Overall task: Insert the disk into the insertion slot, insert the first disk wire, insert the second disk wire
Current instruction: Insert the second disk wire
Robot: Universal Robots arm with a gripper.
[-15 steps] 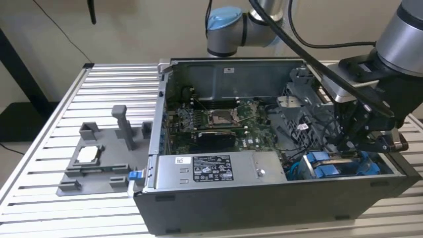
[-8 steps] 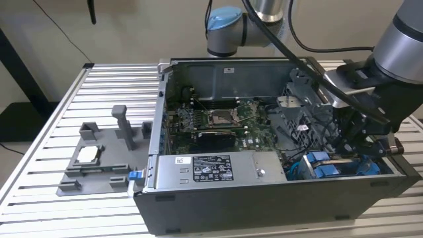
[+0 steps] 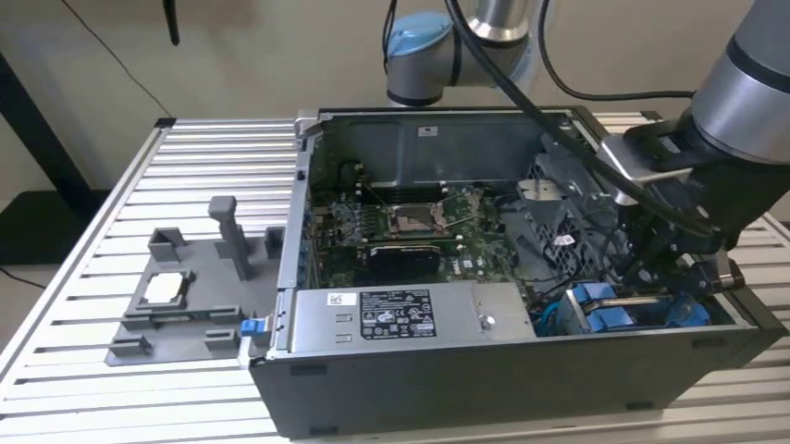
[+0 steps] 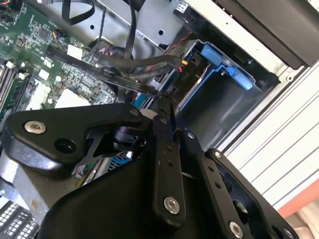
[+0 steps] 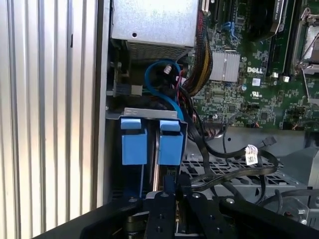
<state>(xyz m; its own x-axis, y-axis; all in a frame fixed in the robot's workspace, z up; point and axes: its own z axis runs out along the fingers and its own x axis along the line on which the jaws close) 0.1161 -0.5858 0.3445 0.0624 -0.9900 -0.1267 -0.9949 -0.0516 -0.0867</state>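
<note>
Gripper (image 3: 672, 277) down in case, 4 o'clock corner of exterior view, over insertion slot (image 5: 149, 149); finger spread — nearly closed. Risk: loose black cables (image 5: 234, 164) beside it snagging, fouling wire insertion.

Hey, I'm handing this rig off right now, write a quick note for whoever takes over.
Gripper: down in the case's drive corner, at the insertion slot; fingers nearly closed.
Disk: something sits in the slot between the blue tabs; cannot tell if it is fully seated.
Wires: black cables lie loose beside the cage, one with a white tag.
Done: disk seemingly at or in the slot.
Left: one disk wire is at the disk's end, between the fingers; the other looks unplugged.
</note>
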